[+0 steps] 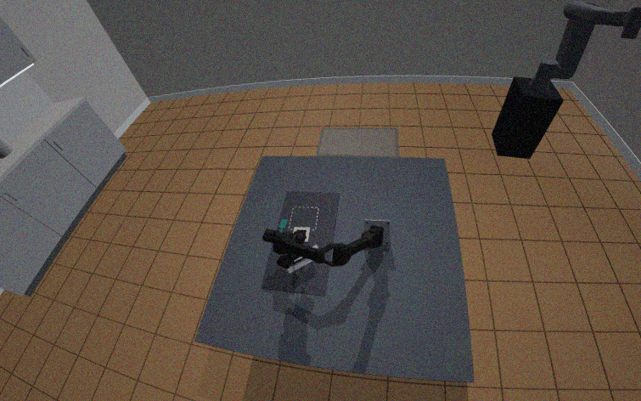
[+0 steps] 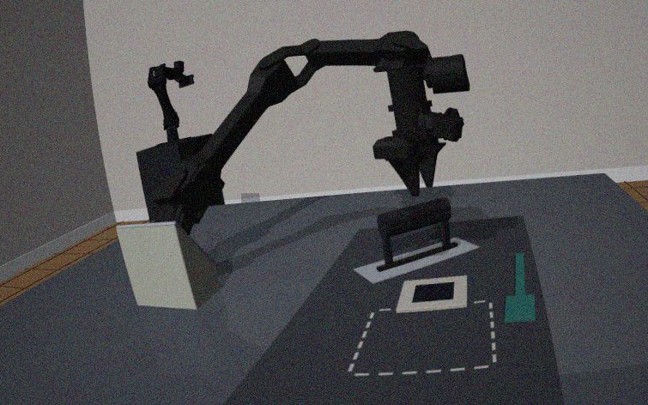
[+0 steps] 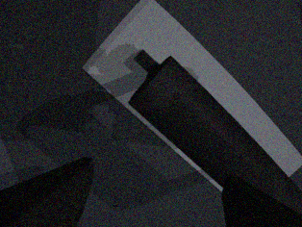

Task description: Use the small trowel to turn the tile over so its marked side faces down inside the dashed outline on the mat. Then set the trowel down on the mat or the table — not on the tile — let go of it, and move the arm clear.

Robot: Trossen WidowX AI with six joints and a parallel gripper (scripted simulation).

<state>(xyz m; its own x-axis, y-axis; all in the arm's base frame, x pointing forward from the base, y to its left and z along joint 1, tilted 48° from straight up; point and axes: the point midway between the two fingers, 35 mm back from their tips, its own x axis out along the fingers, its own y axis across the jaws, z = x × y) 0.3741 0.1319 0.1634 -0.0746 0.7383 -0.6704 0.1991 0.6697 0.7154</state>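
My gripper (image 2: 422, 190) (image 3: 159, 177) is open and empty, above the black bar handle of a flat, light-bladed trowel (image 1: 301, 263) (image 2: 414, 217) (image 3: 207, 125). In the wrist view the handle runs diagonally, and my right finger overlaps its lower end. The trowel lies blade down on the dark mat (image 1: 330, 201) (image 2: 311, 352). The white tile (image 1: 301, 229) (image 2: 433, 293) lies flat, black square up, between the trowel and the dashed outline (image 2: 408, 372). Its near edge overlaps the outline's far side. The arm partly hides the tile and trowel in the top view.
A teal paddle-shaped thing (image 1: 283, 225) (image 2: 519, 307) lies on the mat beside the tile and outline. My arm's base stands on the blue-grey table (image 1: 412, 298) (image 2: 265, 322). A pale wedge-shaped block (image 2: 160, 266) stands by the base. A second arm stands on a black pedestal (image 1: 524, 119) in the background.
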